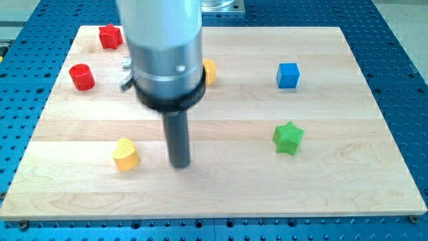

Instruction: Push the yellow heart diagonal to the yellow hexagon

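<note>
The yellow heart (126,154) lies at the lower left of the wooden board (221,194). My tip (180,165) rests on the board just to the heart's right, a small gap apart. The yellow hexagon (209,71) is at the upper middle, mostly hidden behind the arm's grey body; only its right part shows.
A red cylinder (82,77) and a red star (110,36) sit at the upper left. A blue cube (288,75) is at the upper right. A green star (288,138) is at the right middle. The arm's body (164,53) hides the board's upper middle.
</note>
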